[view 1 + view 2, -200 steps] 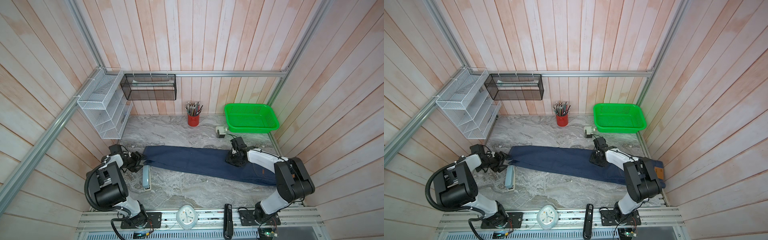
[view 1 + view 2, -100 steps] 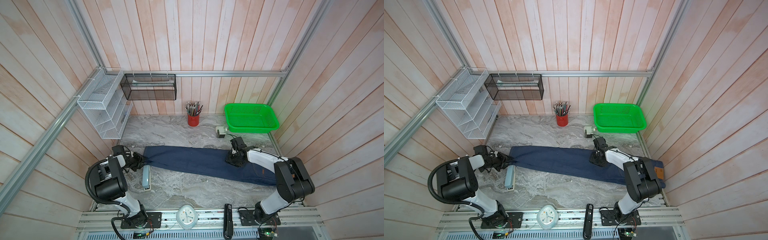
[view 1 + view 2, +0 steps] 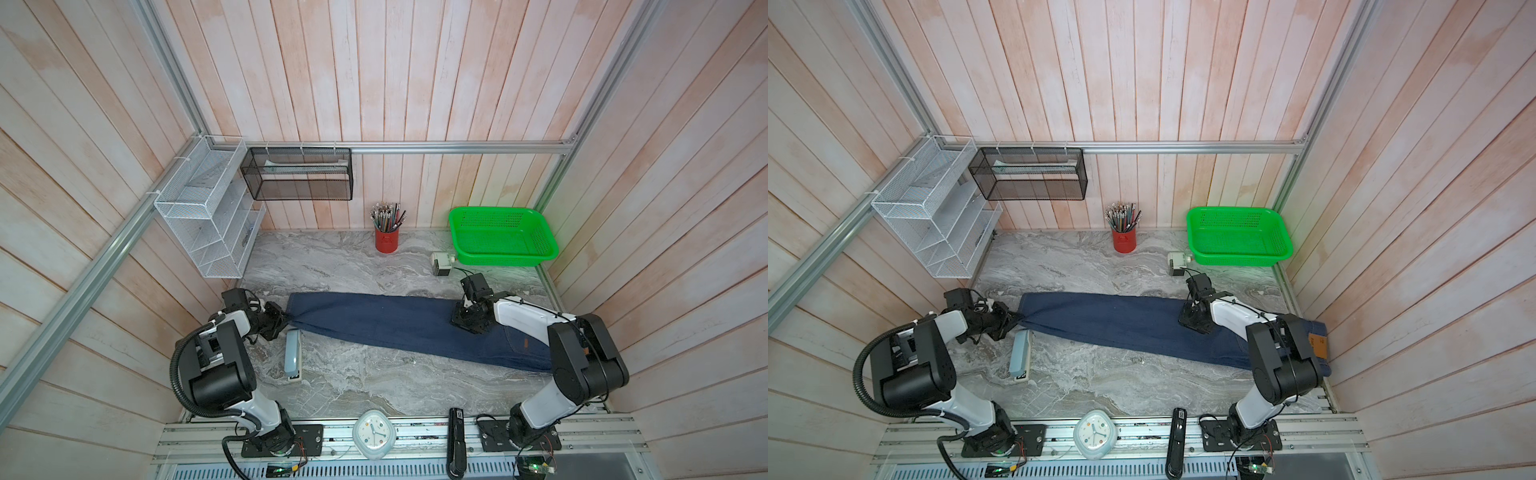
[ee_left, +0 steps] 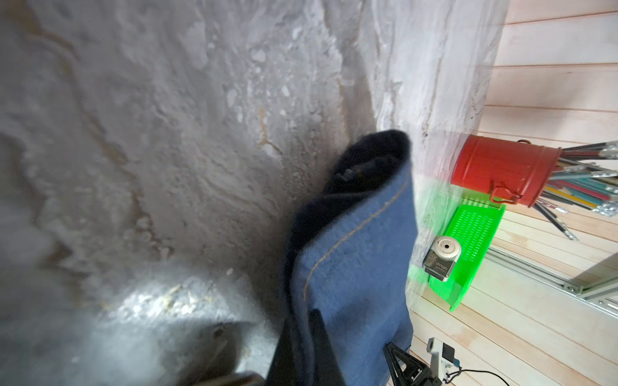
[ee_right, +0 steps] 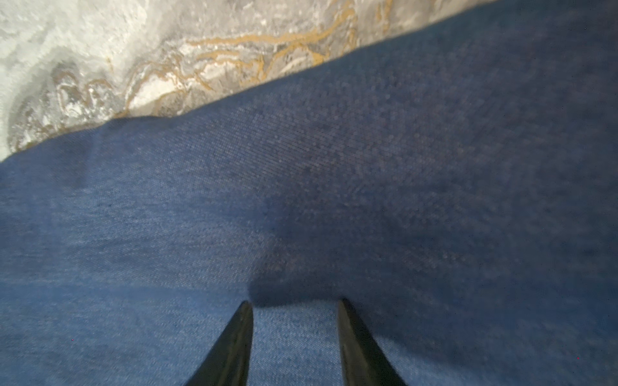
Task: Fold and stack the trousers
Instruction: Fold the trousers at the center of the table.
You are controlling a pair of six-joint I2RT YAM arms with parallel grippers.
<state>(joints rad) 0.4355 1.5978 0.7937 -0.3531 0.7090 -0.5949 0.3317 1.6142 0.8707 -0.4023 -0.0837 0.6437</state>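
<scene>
The dark navy trousers (image 3: 386, 328) lie flat and stretched out across the marble table in both top views (image 3: 1121, 324), leg ends to the left, waistband with its tan patch (image 3: 1320, 345) to the right. My left gripper (image 3: 284, 322) is shut on the leg hem, where the cloth bunches to a point. In the left wrist view, the left gripper (image 4: 311, 320) pinches the blue denim, with the stitched hem (image 4: 361, 220) standing up beyond it. My right gripper (image 3: 469, 326) rests tips-down on the thigh area. The right gripper (image 5: 294, 302) stands open, its jaws apart over flat denim.
A grey-blue stapler (image 3: 292, 357) lies just in front of the left gripper. At the back stand a red pencil cup (image 3: 386, 241), a small white device (image 3: 441, 262) and a green basket (image 3: 500, 237). A clock (image 3: 374, 434) and a black remote (image 3: 456, 440) sit on the front rail.
My left gripper has moved in onto the leg hem and closed on it, gathering the cloth. The right arm and the rest of the trousers have not moved.
</scene>
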